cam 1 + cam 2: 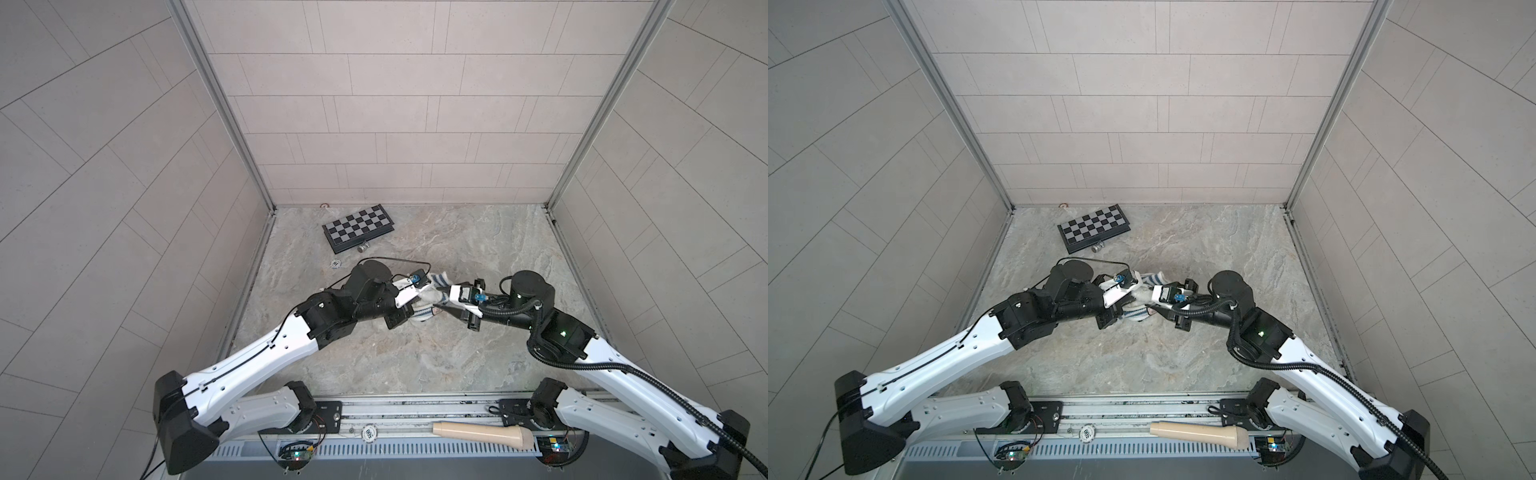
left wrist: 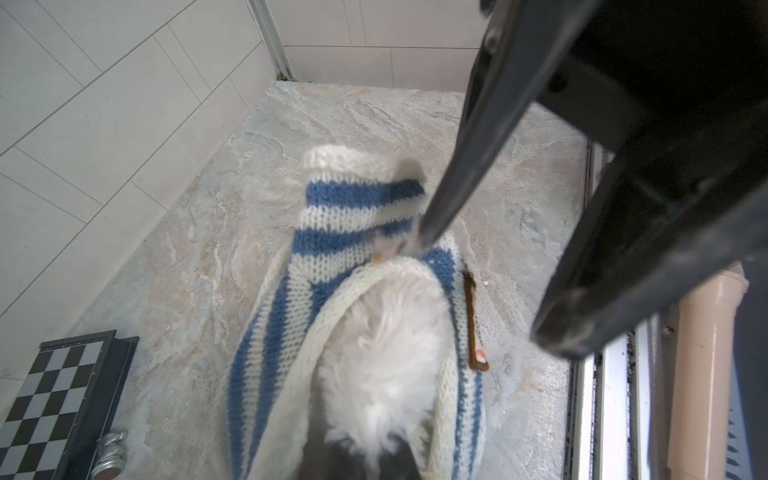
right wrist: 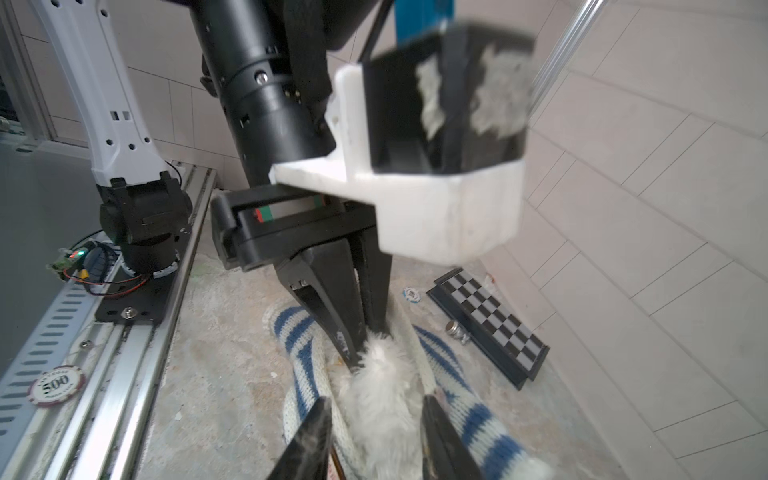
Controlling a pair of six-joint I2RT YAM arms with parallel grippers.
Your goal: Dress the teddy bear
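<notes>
Both are working by the board [image 1: 359, 226]: left gripper [image 3: 359, 349] maybe pinching soft, light bear [image 2: 382, 345]; right gripper [image 3: 374, 401] gaping. Grab its middle.

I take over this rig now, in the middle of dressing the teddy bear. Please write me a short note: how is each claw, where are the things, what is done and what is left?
Left claw: shut on white fur of the teddy bear.
Right claw: open, one finger on each side of the fur, holding nothing.
Bear: in the middle of the table, between the two claws. Its fur shows through an opening of the striped sweater.
Done: the sweater is partly over the bear.
Left: pull it fully on. Which limbs are already through is hidden.
</notes>
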